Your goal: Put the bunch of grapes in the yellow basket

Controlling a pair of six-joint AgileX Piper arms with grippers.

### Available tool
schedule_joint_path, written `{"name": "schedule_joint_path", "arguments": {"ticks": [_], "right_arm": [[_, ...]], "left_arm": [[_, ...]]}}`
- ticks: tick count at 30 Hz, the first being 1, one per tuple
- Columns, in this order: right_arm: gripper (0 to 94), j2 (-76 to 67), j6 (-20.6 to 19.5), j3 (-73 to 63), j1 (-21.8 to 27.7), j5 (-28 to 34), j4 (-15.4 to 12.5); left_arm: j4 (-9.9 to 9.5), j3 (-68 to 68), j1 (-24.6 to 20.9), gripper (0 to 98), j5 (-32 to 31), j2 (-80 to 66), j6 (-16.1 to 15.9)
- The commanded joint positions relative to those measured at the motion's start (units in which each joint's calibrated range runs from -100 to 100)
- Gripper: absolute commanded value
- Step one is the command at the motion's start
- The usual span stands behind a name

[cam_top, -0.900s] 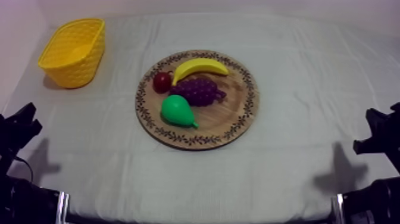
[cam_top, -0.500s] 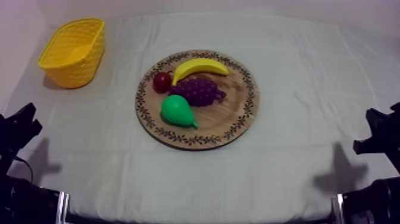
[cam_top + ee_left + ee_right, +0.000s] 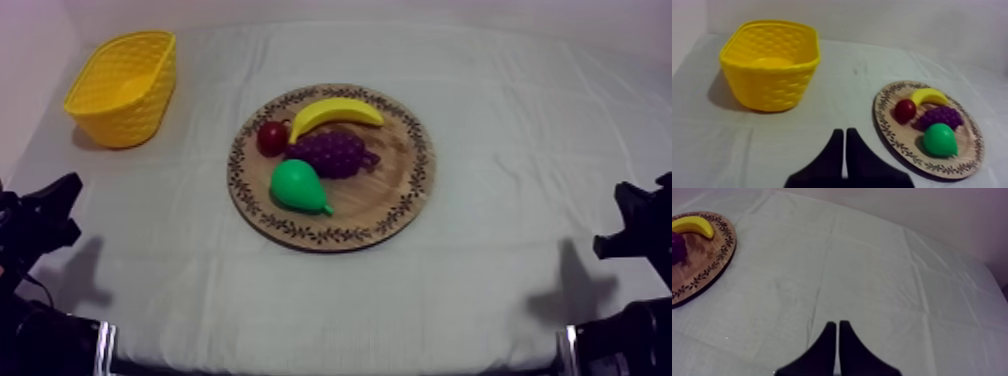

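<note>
Top view: left end effector [image 3: 60, 200], fingers together, has edged in from eight o'clock toward the bunch of grapes [image 3: 335, 153], not yet grasped.

The board [image 3: 400, 190] sits mid-table [image 3: 520, 130], the basket [image 3: 125, 120] well apart at the far left corner, and on the board the banana [image 3: 335, 113] lies rearmost, the bunch of grapes [image 3: 335, 153] just before it, the pear [image 3: 295, 186] foremost.
</note>
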Motion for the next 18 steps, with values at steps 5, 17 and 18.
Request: {"name": "schedule_joint_path", "arguments": {"ticks": [5, 17, 18], "right_arm": [[0.3, 0.0, 0.0, 0.0, 0.0, 0.0, 0.0], [0.3, 0.0, 0.0, 0.0, 0.0, 0.0, 0.0], [0.3, 0.0, 0.0, 0.0, 0.0, 0.0, 0.0]], "left_arm": [[0.78, -2.5, 2.5, 0.0, 6.2, 4.3, -2.8], [3.26, -21.9, 4.4, 0.0, 15.9, 24.5, -12.6], [3.49, -23.9, 4.5, 0.0, 16.9, 26.3, -13.3]]}}
